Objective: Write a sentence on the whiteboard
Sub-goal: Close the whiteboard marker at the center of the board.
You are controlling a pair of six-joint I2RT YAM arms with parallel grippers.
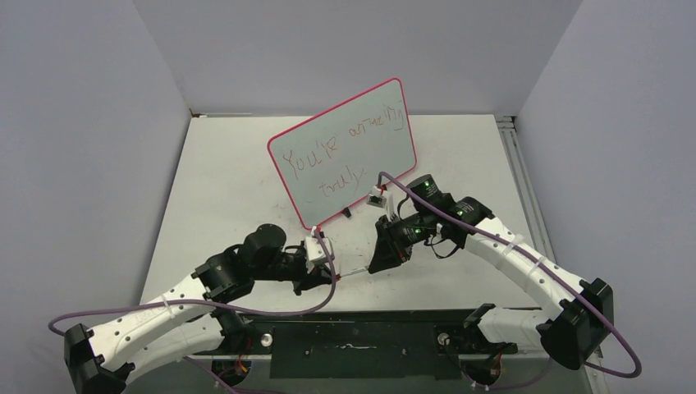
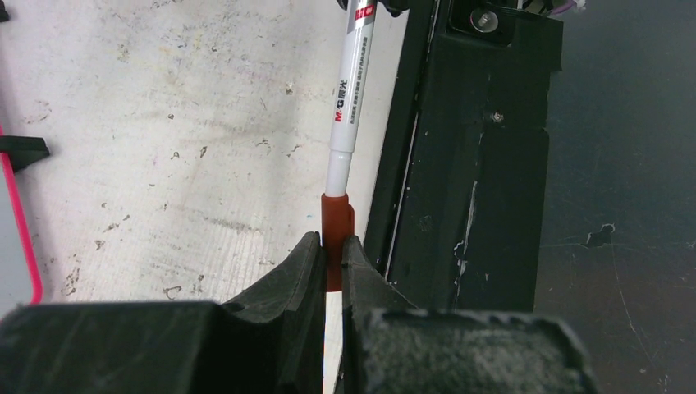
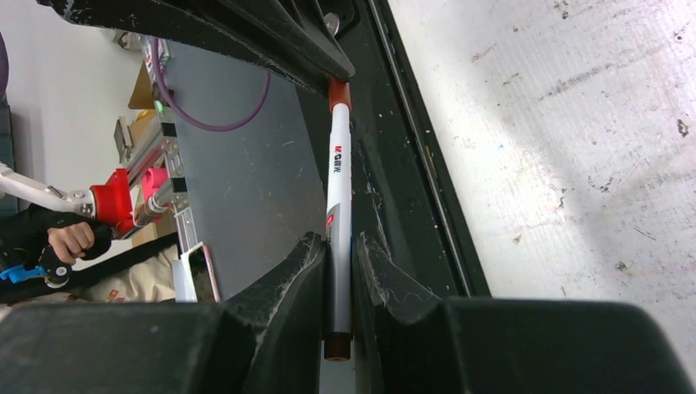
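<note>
The whiteboard [image 1: 386, 160] stands tilted at mid-table, with a pink-red rim and small black clip feet [image 2: 23, 150]. The sentence [image 1: 328, 152] runs across it in two thin reddish-brown lines. In front of it a white marker [image 1: 353, 270] hangs level between both grippers, well above the table, a little in from its near edge. My left gripper [image 2: 331, 246] is shut on the marker's red-brown cap [image 2: 335, 217], which sits on the marker's end. My right gripper [image 3: 339, 246] is shut on the grey rear of the marker's barrel [image 3: 337, 180]; the cap [image 3: 339, 94] shows at the far end.
A black rail [image 2: 460, 164] runs along the table's near edge. The scuffed white table [image 1: 230, 189] is walled on three sides. Purple cables [image 1: 509, 246] loop over both arms. A person's hand [image 3: 70, 238] shows beyond the table edge.
</note>
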